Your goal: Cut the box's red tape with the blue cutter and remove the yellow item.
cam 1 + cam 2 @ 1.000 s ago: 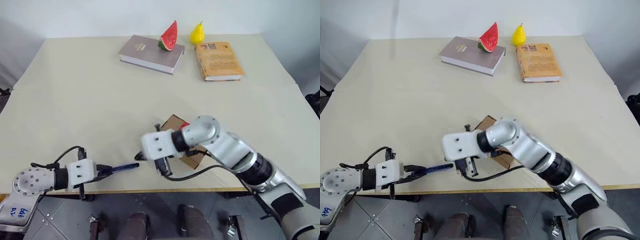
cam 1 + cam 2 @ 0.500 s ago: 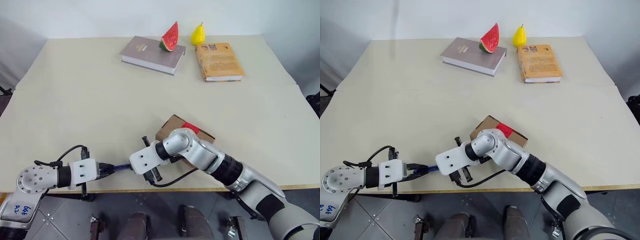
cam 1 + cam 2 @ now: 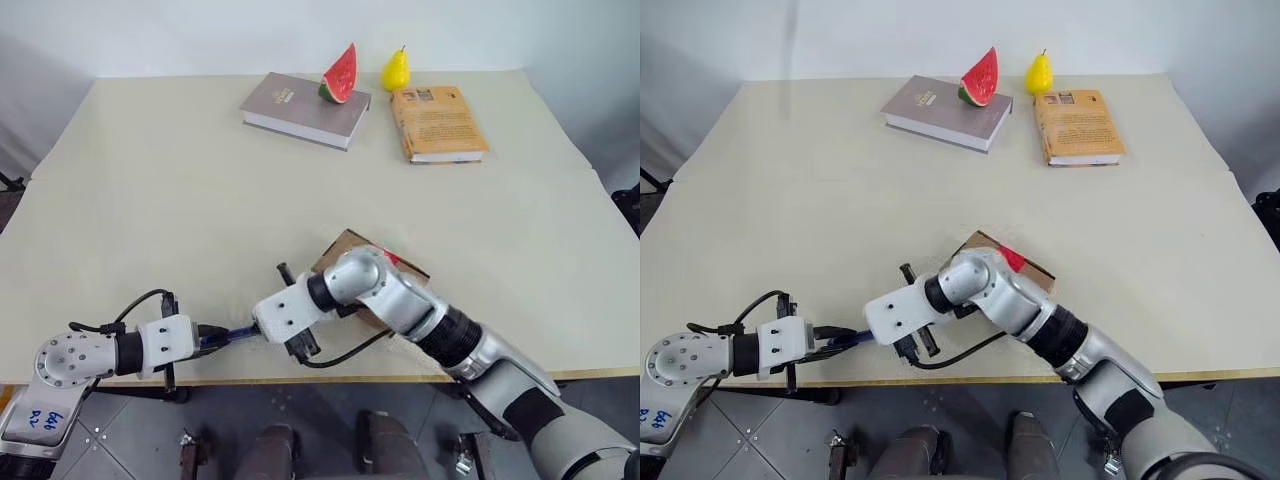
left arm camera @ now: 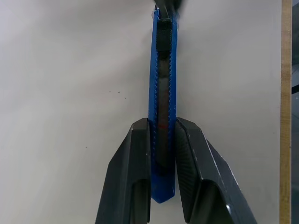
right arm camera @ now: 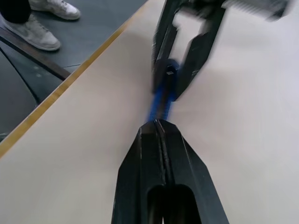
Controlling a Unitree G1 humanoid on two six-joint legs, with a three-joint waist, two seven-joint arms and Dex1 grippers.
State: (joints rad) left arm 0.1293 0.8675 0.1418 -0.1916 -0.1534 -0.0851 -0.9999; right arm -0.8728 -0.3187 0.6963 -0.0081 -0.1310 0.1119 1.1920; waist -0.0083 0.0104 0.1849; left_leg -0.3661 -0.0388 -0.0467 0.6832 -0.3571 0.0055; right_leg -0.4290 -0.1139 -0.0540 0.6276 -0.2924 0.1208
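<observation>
Bright even overhead light, soft shadows on the table (image 3: 180, 200), motion blur at the left gripper (image 5: 180, 81) from the right wrist.

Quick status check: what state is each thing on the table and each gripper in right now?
blue cutter: clamped in the left gripper, lying low over the table.
right gripper: shut, its tips at the cutter's far end.
box: closed, flat on the table.
red tape: on the box top, partly hidden.
grey book: closed, watermelon slice standing on it.
orange book: closed, flat.
pear: upright.
</observation>
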